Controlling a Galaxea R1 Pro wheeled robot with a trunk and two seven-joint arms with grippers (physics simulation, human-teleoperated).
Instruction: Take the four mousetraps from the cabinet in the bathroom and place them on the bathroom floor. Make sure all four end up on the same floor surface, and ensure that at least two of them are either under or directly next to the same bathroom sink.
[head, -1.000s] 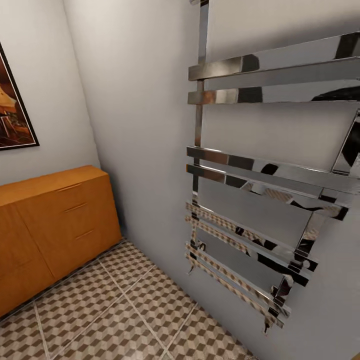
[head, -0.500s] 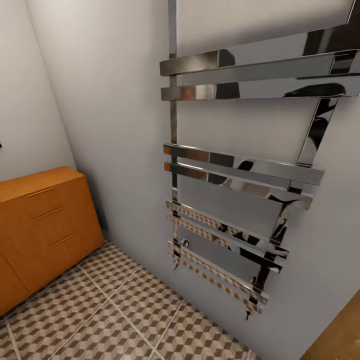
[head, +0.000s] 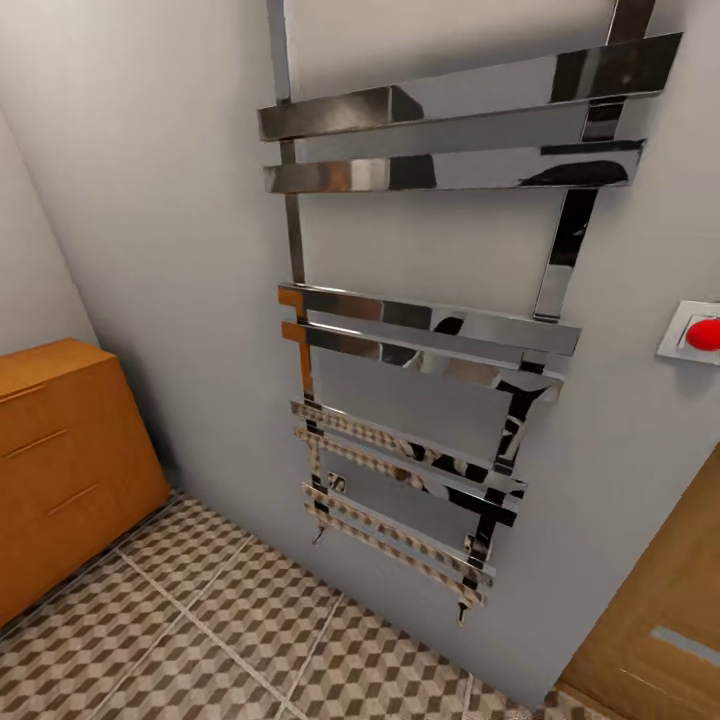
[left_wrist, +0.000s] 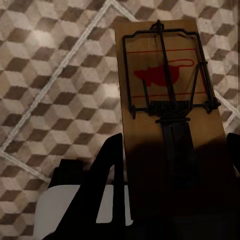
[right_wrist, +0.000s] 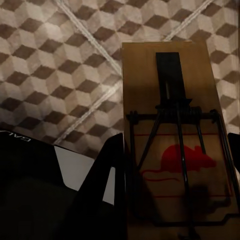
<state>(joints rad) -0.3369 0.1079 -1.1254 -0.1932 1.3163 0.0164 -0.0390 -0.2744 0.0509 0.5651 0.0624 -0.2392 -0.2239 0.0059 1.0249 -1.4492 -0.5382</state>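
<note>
Two mousetraps are in play right now, one in each claw. On the left wrist camera, the left gripper (left_wrist: 172, 155) is clamped on a mousetrap (left_wrist: 167, 100), its dark fingers (left_wrist: 107, 170) pressing the edges of the wooden plate. That trap shows a black wire frame, a spring coil across the middle and a red mouse print, and it hangs above the bathroom floor (left_wrist: 55, 75), apart from the tiles.

Over on the right wrist camera, same story: the right gripper (right_wrist: 175, 185) is closed on a second mousetrap (right_wrist: 172, 125), one black finger (right_wrist: 107, 175) tight against the plate's side. Its red mouse print sits near the gripper end, the black bar points away, and cube-pattern tiles (right_wrist: 60, 65) with pale grout lines lie below.

Up on the head camera, a tall chrome towel rail (head: 420, 330) hangs on the grey wall, its lower bars mirroring the floor pattern. The orange-brown cabinet (head: 60, 460) stands at the left edge against the adjoining wall, three slim handles showing. Tiled floor (head: 220, 620) runs between cabinet and wall. A red button (head: 700, 333) sits on a white plate at the right, and a wooden door (head: 660, 620) fills the lower right corner.
</note>
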